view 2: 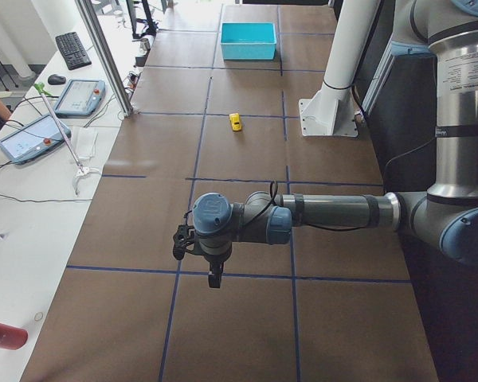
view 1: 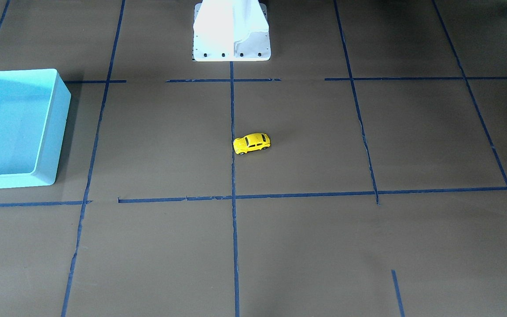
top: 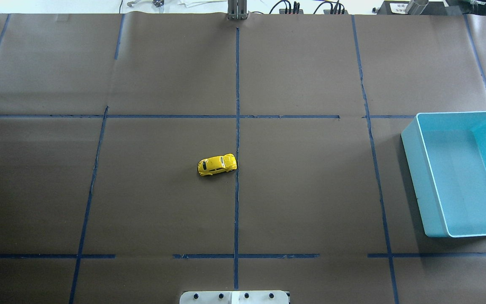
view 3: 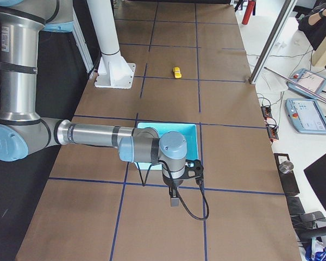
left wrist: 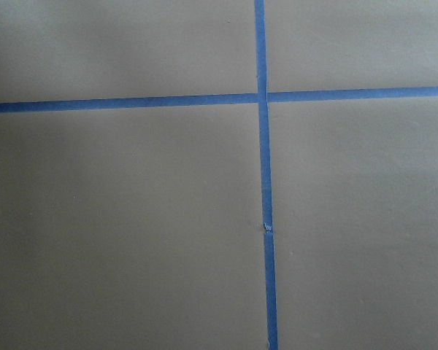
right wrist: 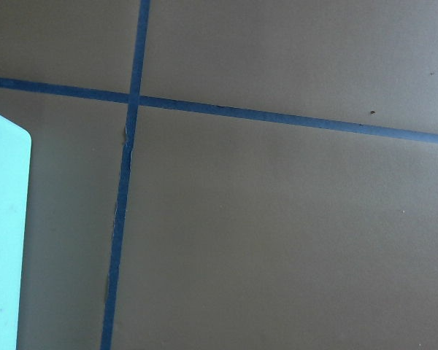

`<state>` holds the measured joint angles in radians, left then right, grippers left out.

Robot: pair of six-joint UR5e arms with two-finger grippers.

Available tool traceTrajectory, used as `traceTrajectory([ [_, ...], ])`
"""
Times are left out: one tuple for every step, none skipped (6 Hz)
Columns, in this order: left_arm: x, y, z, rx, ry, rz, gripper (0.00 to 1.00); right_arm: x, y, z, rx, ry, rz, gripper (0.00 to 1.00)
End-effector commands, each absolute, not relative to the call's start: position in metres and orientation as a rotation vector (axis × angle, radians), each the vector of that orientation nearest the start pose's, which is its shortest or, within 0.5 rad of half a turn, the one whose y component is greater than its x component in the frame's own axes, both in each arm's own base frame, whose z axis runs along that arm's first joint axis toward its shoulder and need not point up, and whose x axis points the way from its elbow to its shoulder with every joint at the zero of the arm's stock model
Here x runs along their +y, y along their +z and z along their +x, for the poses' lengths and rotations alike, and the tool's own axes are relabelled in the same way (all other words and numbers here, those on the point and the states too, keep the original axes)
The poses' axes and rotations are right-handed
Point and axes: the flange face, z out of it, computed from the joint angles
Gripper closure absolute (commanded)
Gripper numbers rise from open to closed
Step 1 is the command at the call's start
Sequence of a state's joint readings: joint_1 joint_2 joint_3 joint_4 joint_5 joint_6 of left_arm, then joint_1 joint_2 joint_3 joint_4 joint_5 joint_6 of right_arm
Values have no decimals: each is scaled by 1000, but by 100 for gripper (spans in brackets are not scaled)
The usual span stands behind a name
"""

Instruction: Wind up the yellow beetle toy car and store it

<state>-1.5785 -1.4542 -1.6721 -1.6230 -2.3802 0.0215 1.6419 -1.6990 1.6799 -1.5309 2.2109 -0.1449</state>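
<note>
The yellow beetle toy car (view 1: pixel 251 143) stands on its wheels near the middle of the brown table, beside the central blue tape line; it also shows in the overhead view (top: pixel 217 164) and both side views (view 2: pixel 236 122) (view 3: pixel 177 72). The turquoise bin (top: pixel 414 177) is empty on the robot's right side (view 1: pixel 53 132). My left gripper (view 2: pixel 213 280) hangs over the table's left end, far from the car. My right gripper (view 3: pixel 174 201) hangs past the bin (view 3: pixel 191 132) at the right end. I cannot tell whether either is open or shut. Both wrist views show table and tape, and the right one also part of the bin.
The white robot base (view 1: pixel 231 33) stands at the table's robot-side edge. Blue tape lines (top: pixel 237 126) grid the brown cover. Tablets and cables lie on the side bench (view 2: pixel 76 97). A pale bin corner (right wrist: pixel 4 240) shows in the right wrist view.
</note>
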Motion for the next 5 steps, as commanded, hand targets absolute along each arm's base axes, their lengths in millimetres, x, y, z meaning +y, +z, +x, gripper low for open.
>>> traceTrajectory([
  [-444,657,-65,808,27,44,0,-438,689,72,-656,-132,39,0],
  [-444,656,-65,808,28,47,0,-437,700,65,-752,-121,17,0],
  [-444,656,-65,808,30,49,0,-438,692,66,-753,-125,39,0],
  [-444,656,-65,808,30,49,0,-446,651,67,-740,-159,131,0],
  [-444,655,-65,808,31,49,0,-448,643,70,-686,-165,142,0],
])
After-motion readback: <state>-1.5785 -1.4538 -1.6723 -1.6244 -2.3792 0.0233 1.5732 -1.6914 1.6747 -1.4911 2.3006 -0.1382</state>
